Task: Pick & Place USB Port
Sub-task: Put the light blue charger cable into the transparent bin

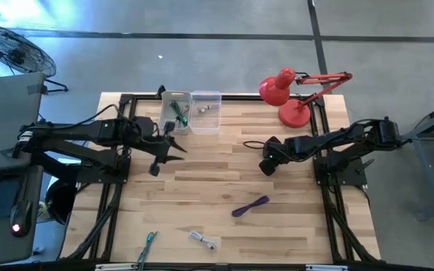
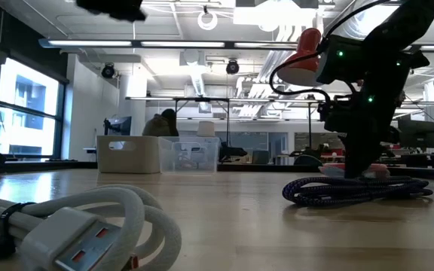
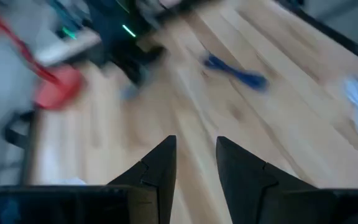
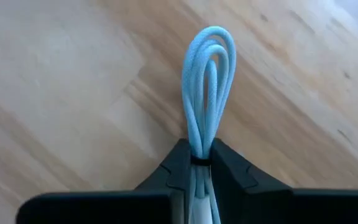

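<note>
Near edge of the table (image 1: 277, 233): a white USB cable (image 2: 74, 226) lies coiled right in front of the low camera, plug face showing; the high view puts it at (image 1: 203, 240), with a green-handled item (image 1: 149, 242) beside it. A purple cable (image 1: 250, 205) lies loose mid-table.

Right gripper (image 4: 201, 163) is clamped on a looped light-blue cable (image 4: 207, 87), the loop standing out past the fingertips above bare wood. In the high view this gripper sits at (image 1: 268, 164), centre-right, well apart from the 2 bins (image 1: 191, 111) at the far edge.

Left gripper (image 3: 195, 149): fingers parted by a narrow gap, nothing between them. It hovers just short of the bins (image 1: 173, 144).

Judgement: step in hand is the carry to a bin. Done well, the right arm keeps the pinch firm, lifts enough that the hanging loop clears the table, and releases only once over the clear bin (image 1: 206, 113), with the left arm out of the way.

Views: only the right wrist view shows the held cable; from above it is hidden under the gripper. Only the low view shows the plug face. A red desk lamp (image 1: 286, 94) stands at the far right corner.
</note>
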Controlling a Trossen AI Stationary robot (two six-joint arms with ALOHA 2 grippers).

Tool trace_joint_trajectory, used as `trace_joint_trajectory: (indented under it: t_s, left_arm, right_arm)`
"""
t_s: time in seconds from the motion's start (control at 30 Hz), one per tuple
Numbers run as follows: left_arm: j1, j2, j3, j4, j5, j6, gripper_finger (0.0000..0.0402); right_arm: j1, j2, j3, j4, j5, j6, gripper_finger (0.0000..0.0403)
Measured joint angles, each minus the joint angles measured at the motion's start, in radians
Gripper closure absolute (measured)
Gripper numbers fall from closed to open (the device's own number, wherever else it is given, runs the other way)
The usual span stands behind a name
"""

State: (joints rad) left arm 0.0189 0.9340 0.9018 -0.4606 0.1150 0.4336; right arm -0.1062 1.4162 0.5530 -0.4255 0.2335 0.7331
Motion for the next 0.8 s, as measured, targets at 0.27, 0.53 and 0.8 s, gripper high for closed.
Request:
trace_joint_trajectory:
  t_s: [0.27, 0.53, 0.8]
  left_arm:
    - [0.0, -0.009, 0.0, 0.026, 0.008, -0.005, 0.0291]
    - [0.0, -0.026, 0.0, 0.028, 0.006, 0.007, 0.0291]
    - [0.0, -0.093, 0.0, 0.045, 0.006, 0.015, 0.0291]
  right_arm:
    - [0.025, 0.005, 0.019, 0.232, -0.014, -0.099, 0.0372]
    - [0.066, 0.005, 0.196, 0.395, -0.017, -0.361, 0.0372]
    - [-0.02, 0.003, 0.408, 0.409, -0.05, -0.559, 0.0372]
